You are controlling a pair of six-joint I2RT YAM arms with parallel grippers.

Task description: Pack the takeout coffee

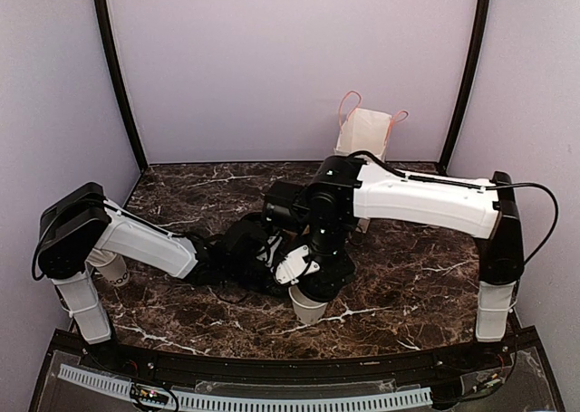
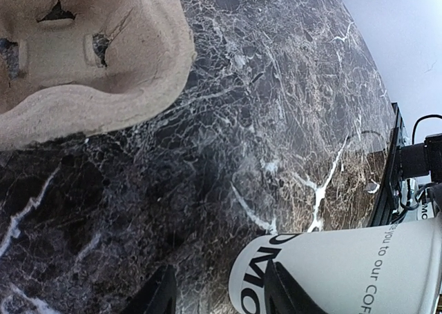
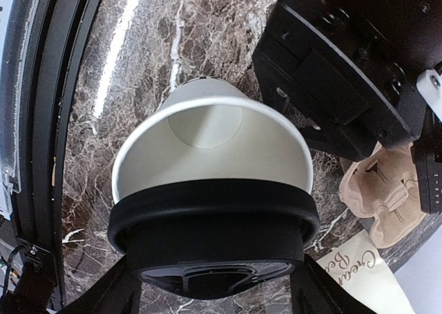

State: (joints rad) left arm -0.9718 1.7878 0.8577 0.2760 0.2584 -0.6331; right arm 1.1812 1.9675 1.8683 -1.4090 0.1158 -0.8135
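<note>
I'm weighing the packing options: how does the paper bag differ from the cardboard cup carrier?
The paper bag is white with orange handles; the cup carrier is tan moulded pulp. The bag stands upright at the back; the carrier lies flat on the marble table.

On the dark marble desk [image 1: 408,276] an open white paper cup [image 1: 308,305] is stood near the front edge, a pulp cup carrier [image 2: 69,52] laid close by, another white cup [image 1: 113,267] tucked far left, a paper bag [image 1: 362,133] parked at the back.
</note>
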